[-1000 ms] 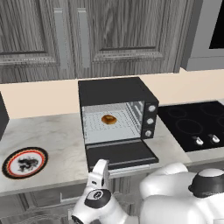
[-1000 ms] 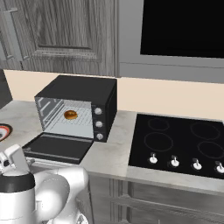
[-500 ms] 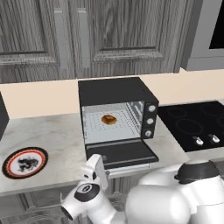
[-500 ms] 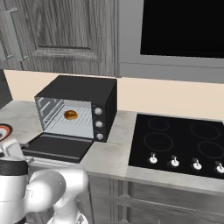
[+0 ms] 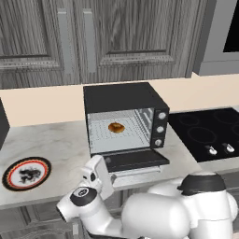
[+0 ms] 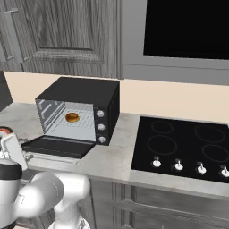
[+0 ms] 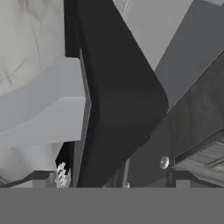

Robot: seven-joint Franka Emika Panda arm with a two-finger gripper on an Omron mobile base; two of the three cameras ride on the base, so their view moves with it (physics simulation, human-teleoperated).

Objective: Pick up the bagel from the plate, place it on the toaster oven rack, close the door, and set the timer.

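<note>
Bagel (image 5: 115, 127) sits on the rack (image 5: 116, 133) inside the oven (image 5: 122, 116), near the middle of the cavity. The door (image 5: 133, 160) is tipped up a little off flat, still mostly open. The plate (image 5: 26, 173) rests well off to the left, bare. The gripper (image 7: 111, 177) is low at the counter's front edge, right up against the door; the hand view has the black panel (image 7: 118, 100) looming between the fingertips (image 7: 37, 177). Jaws stand spread wide, clamped on nothing that I can make out. Hob (image 5: 207, 133) to the right.
</note>
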